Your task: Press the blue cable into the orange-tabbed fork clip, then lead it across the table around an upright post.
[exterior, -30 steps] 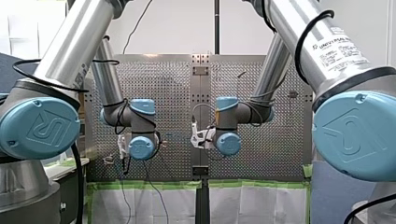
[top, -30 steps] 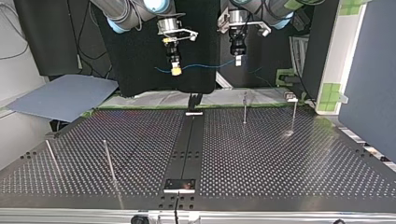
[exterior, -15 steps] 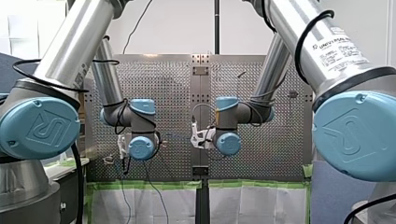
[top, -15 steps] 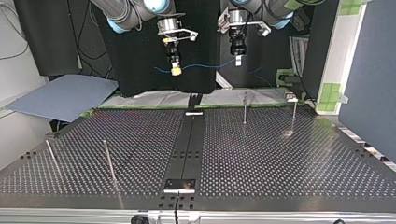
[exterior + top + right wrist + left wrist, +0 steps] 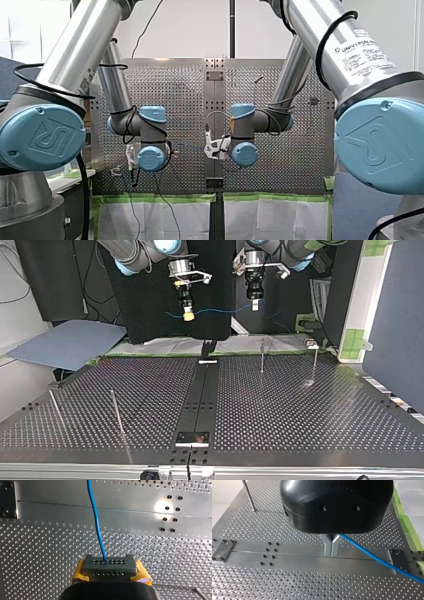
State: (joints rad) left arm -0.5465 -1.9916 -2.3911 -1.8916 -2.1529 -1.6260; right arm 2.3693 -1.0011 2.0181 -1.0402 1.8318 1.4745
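Above the far edge of the bench in the top view, my two end effectors hang side by side, with the blue cable strung through the air between them. My left end effector has its metal fingers pinched together on the cable, which runs out sideways from them. My right end effector, with yellow pads, is clamped on the cable too. Thin upright posts stand on the bench below, well apart from the cable.

Front and top views face each other across the table — wrist views look down close
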